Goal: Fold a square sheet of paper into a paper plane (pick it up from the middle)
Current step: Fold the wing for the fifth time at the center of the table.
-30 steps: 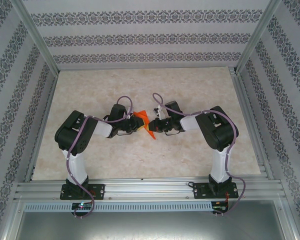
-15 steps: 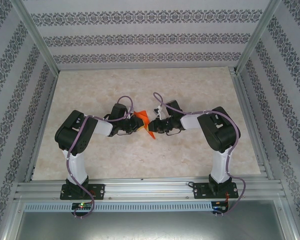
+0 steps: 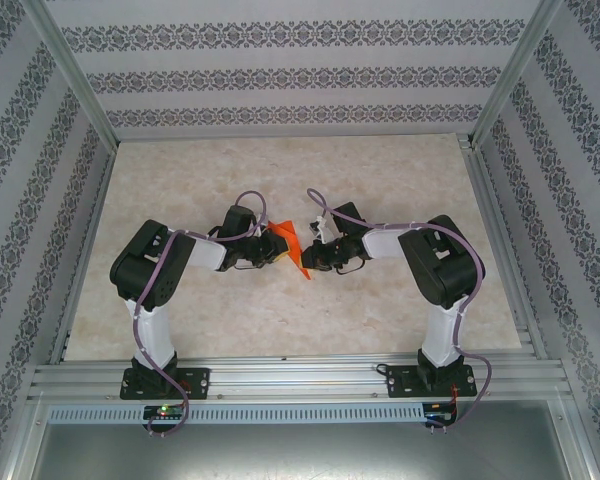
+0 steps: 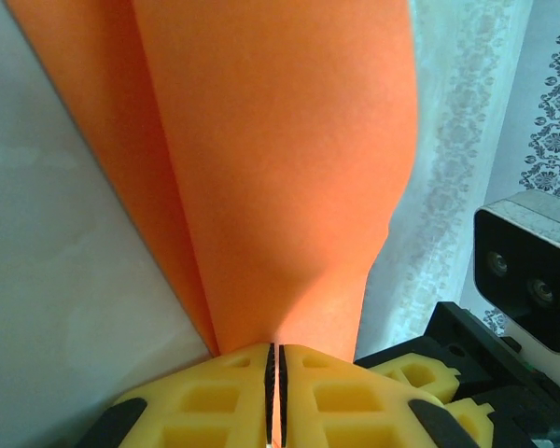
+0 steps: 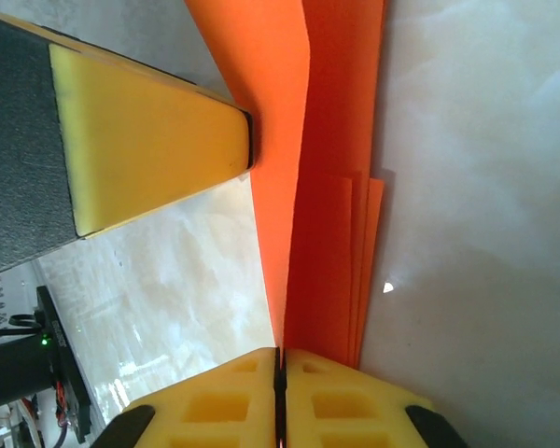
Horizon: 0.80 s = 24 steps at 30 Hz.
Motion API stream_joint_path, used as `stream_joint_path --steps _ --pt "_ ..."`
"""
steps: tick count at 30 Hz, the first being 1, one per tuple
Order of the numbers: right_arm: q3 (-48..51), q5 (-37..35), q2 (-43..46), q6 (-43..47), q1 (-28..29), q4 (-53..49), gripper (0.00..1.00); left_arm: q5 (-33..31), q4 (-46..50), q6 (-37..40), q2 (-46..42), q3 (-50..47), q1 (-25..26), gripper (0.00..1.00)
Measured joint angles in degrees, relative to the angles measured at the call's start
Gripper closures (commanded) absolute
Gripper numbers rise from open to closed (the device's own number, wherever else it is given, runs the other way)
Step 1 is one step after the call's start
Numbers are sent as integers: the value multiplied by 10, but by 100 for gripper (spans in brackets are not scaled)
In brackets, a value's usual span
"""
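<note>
The orange-red paper [image 3: 291, 243], folded into several layers, rests on the table's middle between both arms. My left gripper [image 3: 277, 250] is shut on one edge of it; in the left wrist view the paper [image 4: 280, 159] rises from between the closed yellow fingers [image 4: 215, 392]. My right gripper [image 3: 308, 256] is shut on the opposite side. In the right wrist view the folded layers [image 5: 331, 187] run up from its closed fingers [image 5: 345, 401], and a left finger [image 5: 149, 149] touches the paper's upper part. It is a long narrow folded shape with a crease.
The marble-patterned tabletop [image 3: 380, 180] lies under the arms inside a metal frame [image 3: 290, 375]. Patterned walls [image 3: 290, 80] enclose the back and sides. The right wrist camera housing [image 4: 532, 266] shows close by in the left wrist view.
The right gripper has edged a little down in the top view, and the paper between the two grippers looks about the same. Both keep their hold.
</note>
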<state>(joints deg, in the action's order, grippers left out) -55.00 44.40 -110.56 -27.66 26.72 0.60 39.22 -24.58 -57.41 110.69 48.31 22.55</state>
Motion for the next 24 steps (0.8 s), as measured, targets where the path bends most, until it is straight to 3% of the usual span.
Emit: stream_joint_path --steps 9,24 --pt "18 34 -8 -35 -17 49 100 10 -21 0 0 -1 0 77" --pt "38 81 -15 -115 -34 132 100 32 -111 0 0 -16 21 78"
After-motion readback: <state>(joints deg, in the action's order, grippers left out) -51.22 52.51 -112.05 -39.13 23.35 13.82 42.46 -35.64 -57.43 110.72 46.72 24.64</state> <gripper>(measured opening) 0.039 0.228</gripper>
